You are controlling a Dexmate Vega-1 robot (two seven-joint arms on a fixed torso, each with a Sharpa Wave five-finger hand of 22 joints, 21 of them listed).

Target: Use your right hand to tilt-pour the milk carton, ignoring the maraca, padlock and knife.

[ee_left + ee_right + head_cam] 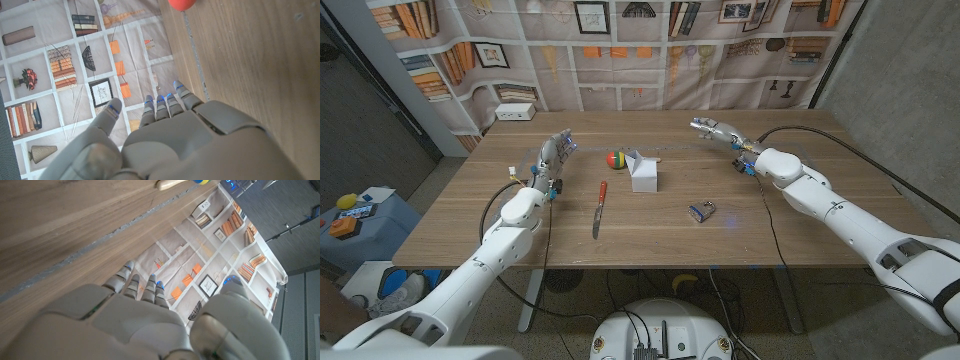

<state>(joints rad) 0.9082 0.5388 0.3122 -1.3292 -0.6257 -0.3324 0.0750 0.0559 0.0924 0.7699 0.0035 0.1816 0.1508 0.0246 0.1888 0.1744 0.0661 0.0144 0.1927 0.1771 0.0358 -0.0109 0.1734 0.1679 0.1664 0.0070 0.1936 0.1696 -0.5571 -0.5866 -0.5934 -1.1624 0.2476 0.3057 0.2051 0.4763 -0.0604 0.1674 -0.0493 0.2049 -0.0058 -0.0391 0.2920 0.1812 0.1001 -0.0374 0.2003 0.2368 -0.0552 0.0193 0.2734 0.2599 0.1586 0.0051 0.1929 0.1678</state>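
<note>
Near the middle of the wooden surface [790, 235], a white milk carton [642, 172] is standing upright with its top flaps open. Just to its left and slightly farther back, a maraca [616, 159] with a red, green and yellow head is lying, its wooden handle passing behind the carton. A knife [599, 208] with a red handle is lying left of the carton and nearer, its blade pointing toward the near edge. A padlock [701, 211] is lying right of the carton and nearer. The right hand [718, 131] is hovering over the far right of the surface, well apart from the carton, fingers extended and spread, gripping nothing. The left hand [555, 155] is hovering at the far left, fingers likewise extended and apart, gripping nothing.
</note>
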